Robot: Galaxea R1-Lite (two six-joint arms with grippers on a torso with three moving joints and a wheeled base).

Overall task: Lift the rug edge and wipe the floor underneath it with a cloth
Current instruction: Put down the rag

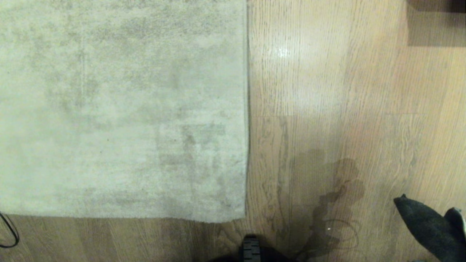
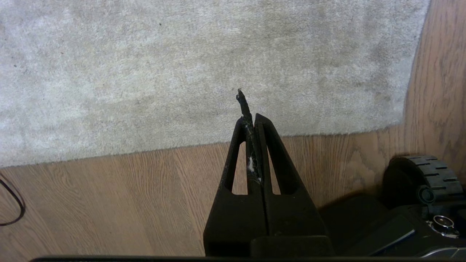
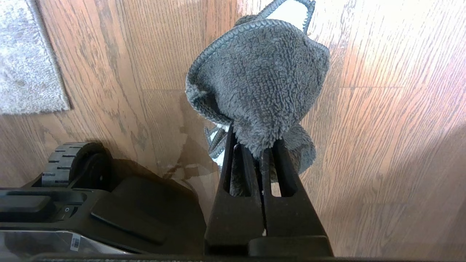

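- Right gripper [image 3: 263, 147] is clamped on the cloth [image 3: 258, 83], above bare floor [image 3: 382, 109].
- Left gripper [image 2: 251, 120] is closed, empty, over the rug edge [image 2: 182, 145].
- Rug lies flat.

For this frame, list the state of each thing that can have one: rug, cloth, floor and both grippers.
Rug edge: lying flat on the floor, not lifted.
Cloth: bunched, pinched in the right gripper, off the floor.
Floor: bare beside the rug, with a glare spot and the robot's shadow on it.
Left gripper: shut, empty, above the rug's near border.
Right gripper: shut on the cloth, over bare floor.
Cable: lying on the floor.
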